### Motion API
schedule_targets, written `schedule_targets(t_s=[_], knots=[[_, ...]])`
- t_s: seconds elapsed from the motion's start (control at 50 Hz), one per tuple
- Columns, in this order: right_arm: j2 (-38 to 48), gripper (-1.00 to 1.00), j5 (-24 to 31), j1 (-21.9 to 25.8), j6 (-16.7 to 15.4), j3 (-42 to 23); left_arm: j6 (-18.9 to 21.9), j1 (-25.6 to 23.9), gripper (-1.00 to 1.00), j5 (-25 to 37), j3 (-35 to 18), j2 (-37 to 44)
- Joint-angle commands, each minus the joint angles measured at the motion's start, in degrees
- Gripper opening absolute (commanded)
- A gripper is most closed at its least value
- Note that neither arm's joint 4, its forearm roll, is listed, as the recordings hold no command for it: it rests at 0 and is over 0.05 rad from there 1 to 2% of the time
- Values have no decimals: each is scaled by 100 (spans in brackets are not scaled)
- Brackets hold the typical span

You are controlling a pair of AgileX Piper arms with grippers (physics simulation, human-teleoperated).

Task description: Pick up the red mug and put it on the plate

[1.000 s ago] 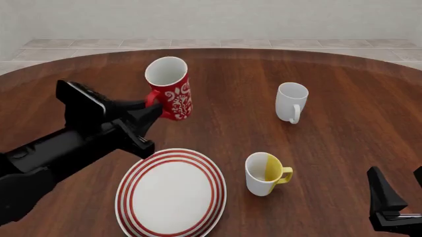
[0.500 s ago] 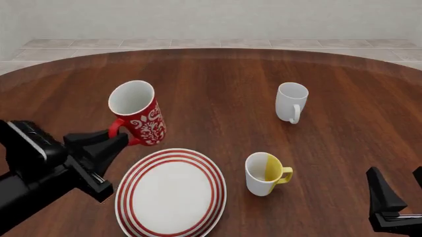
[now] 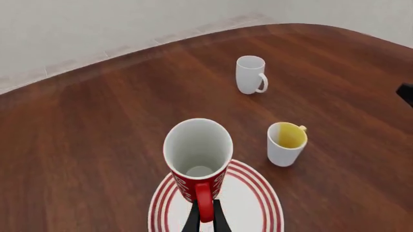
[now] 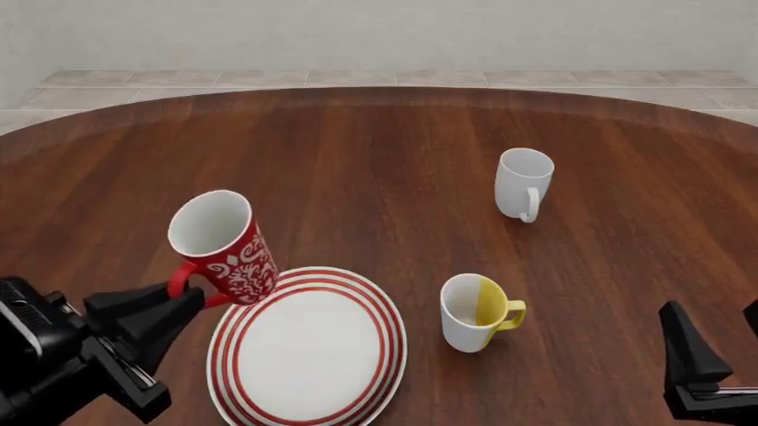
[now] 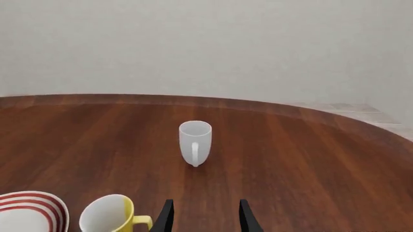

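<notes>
The red mug [image 4: 225, 250] with its white floral pattern hangs tilted in the air at the left rim of the plate [image 4: 308, 346], a large white plate with red rings near the table's front. My left gripper [image 4: 180, 295] is shut on the mug's red handle. In the left wrist view the red mug [image 3: 197, 162] is over the plate [image 3: 248, 203], its white inside showing, and the left gripper [image 3: 206, 222] pinches the handle. My right gripper [image 4: 716, 351] is at the front right, open and empty; its fingers [image 5: 166, 217] stand apart in the right wrist view.
A plain white mug [image 4: 524, 184] stands at the back right. A white-and-yellow mug [image 4: 477, 312] stands just right of the plate. The round wooden table's far edge [image 4: 379, 91] curves across the back.
My left gripper has carried the red mug toward me and down to the left, from the table's middle back to the plate's left rim. The right arm has not moved.
</notes>
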Motion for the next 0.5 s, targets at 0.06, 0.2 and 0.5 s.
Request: schedule_targets(t_s=[0.06,0.2,0.5], knots=[[-29,100,-108,-22,21,129,-8,-135,-100,-133,317,-73],[-39,100,-88,-24,25,126,-125,-205,-100,-550,592,220],[-64,100,21,-23,20,43,-277,-391,-100,-1327,1036,691]])
